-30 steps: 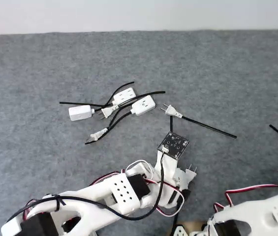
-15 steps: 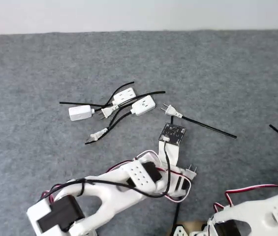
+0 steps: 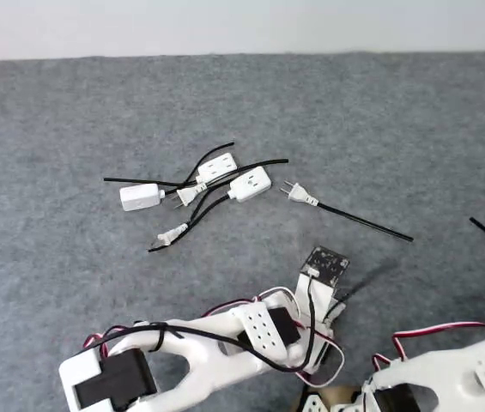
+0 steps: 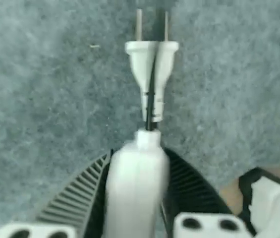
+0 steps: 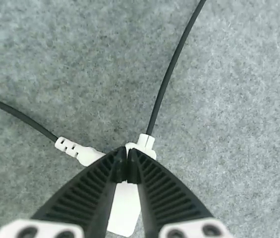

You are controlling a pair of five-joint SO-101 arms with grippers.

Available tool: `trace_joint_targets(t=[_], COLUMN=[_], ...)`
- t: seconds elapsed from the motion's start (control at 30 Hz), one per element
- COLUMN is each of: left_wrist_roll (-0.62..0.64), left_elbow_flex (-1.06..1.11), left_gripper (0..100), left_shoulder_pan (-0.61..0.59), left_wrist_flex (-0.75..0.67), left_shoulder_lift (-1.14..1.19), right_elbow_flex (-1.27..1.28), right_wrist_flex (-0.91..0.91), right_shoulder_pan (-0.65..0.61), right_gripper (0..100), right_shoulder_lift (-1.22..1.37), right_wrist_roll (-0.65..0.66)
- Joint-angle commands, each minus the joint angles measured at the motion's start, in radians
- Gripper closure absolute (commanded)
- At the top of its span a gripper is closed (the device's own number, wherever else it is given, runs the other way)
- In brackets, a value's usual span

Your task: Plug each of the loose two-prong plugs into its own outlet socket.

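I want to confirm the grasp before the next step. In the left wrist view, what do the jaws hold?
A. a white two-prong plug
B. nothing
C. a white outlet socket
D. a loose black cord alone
C: the white outlet socket is clamped at its cord end, the cord pointing away.

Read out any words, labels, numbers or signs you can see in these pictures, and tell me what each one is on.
No text can be read in these pictures.
The circuit board on an arm's wrist, high view: tiny marks, too small to read.
The outlet socket in the left gripper: plain white, no print visible.
The outlet sockets: no lettering can be made out.
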Motion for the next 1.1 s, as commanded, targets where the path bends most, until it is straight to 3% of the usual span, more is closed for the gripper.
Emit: trace_joint_targets(t=[0.0,0.23,0.53,1.07], left_wrist_roll=[-0.052,-0.061,-0.301,-0.635], left_elbow_flex=[-0.035,-0.033,-0.081,-0.242], left_gripper=[91,91,91,91], left_shoulder_pan=[0.005,-0.141,-0.503,-0.878], left_wrist_flex=[0.021,0.086,0.264,0.433], left_shoulder_lift=[-0.012,-0.015,-0.017,-0.017], right_elbow_flex=[-0.008,-0.008,-0.008,-0.008], right_wrist_flex=[-0.005,-0.005,-0.004,0.002], right_shoulder_pan=[-0.015,-0.015,-0.015,-0.03], right_gripper=[98.7,98.7,98.7,98.7], right_shoulder_lift=[0.008,0.008,0.008,0.008], right_wrist_roll=[0.014,0.014,0.014,0.014])
